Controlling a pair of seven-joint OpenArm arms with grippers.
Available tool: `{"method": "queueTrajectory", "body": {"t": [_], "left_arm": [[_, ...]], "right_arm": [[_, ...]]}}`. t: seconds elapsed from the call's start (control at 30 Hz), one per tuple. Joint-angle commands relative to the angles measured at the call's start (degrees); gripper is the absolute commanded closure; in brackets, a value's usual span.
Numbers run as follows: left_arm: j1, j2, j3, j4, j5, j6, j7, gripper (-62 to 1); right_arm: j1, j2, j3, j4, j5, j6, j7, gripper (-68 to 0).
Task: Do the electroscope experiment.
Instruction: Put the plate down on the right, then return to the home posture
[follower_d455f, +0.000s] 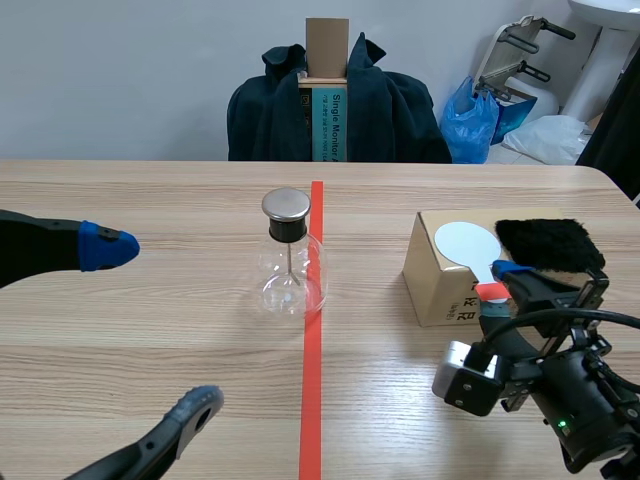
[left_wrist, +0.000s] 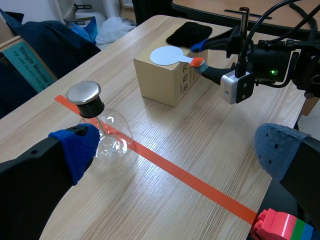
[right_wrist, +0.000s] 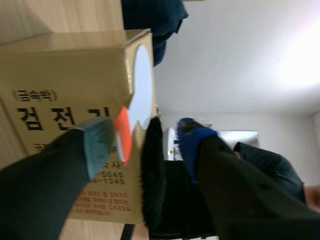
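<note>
Scene view: a glass electroscope flask (follower_d455f: 291, 262) with a metal cap stands mid-surface on the red tape line. Near the right edge, a cardboard box (follower_d455f: 432, 285) carries a white paddle (follower_d455f: 466, 243) and a black fur cloth (follower_d455f: 547, 243). The right fingers (right_wrist: 97, 142) are apart, straddling the paddle's orange handle and the fur's edge, not clamped. The left fingers (follower_d455f: 108, 248) gape wide, holding nothing, short of the flask. The experiment seems at its end: the right fingers are letting go of the paddle. The cardboard box reads "(금속박) 검전"; a teal box (follower_d455f: 326, 122) behind reads "Single Monitor".
</note>
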Motion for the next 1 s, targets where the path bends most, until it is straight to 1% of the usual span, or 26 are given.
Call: {"method": "queueTrajectory", "body": {"t": [0.0, 0.07, 0.17, 0.3, 0.43, 0.53, 0.6, 0.67, 0.8, 0.87, 0.9, 0.97], "left_arm": [[-0.15, 0.46, 0.46, 0.31, -0.44, 0.02, -0.79, -62.3], [-0.15, 0.46, 0.46, 0.31, -0.42, 0.02, -0.79, -62.3], [-0.17, 0.46, 0.46, 0.31, -0.39, 0.02, -0.79, -62.3], [-0.17, 0.44, 0.46, 0.31, -0.39, 0.02, -0.76, -62.3], [-0.17, 0.44, 0.46, 0.31, -0.17, 0.04, -0.76, -62.3], [-0.17, 0.44, 0.46, 0.31, -0.17, 0.04, -0.76, -62.3], [-0.17, 0.46, 0.46, 0.31, -0.17, 0.04, -0.76, -62.3], [-0.17, 0.44, 0.46, 0.31, -0.17, 0.04, -0.76, -62.3], [-0.17, 0.46, 0.46, 0.31, -0.17, 0.04, -0.76, -62.3], [-0.17, 0.44, 0.46, 0.31, -0.17, 0.04, -0.76, -62.3], [-0.17, 0.44, 0.46, 0.31, -0.15, 0.04, -0.76, -62.3], [-0.17, 0.44, 0.46, 0.31, -0.15, 0.04, -0.76, -62.3]], "right_arm": [[0.96, 0.46, 0.07, 1.49, 0.0, -1.99, 0.2, -35.3], [0.96, 0.48, 0.07, 1.49, 0.0, -3.61, 0.33, -39.5], [0.83, 0.66, 0.07, 1.49, 0.02, -3.71, 0.66, -43.1], [-0.2, 2.05, 0.07, 1.49, 0.61, -3.71, 1.22, -44.0], [-3.28, 5.18, 0.07, 1.49, 4.48, -3.71, 4.0, -44.0], [-7.19, 8.59, 0.07, 1.73, 8.31, -3.71, 7.82, -44.0], [-10.05, 11.65, 0.07, 2.69, 13.07, -3.71, 11.54, -44.0], [-12.5, 15.04, 0.09, 4.48, 19.54, -3.71, 15.17, -44.0], [-15.1, 22.29, 0.17, 10.12, 35.8, -3.71, 21.11, -43.9], [-15.39, 25.99, 0.17, 13.7, 43.69, -3.71, 22.95, -43.9], [-15.37, 27.91, 0.2, 15.72, 47.3, -3.71, 22.93, -43.9], [-15.21, 31.69, 0.31, 19.67, 53.9, -2.36, 22.84, -43.9]]}}
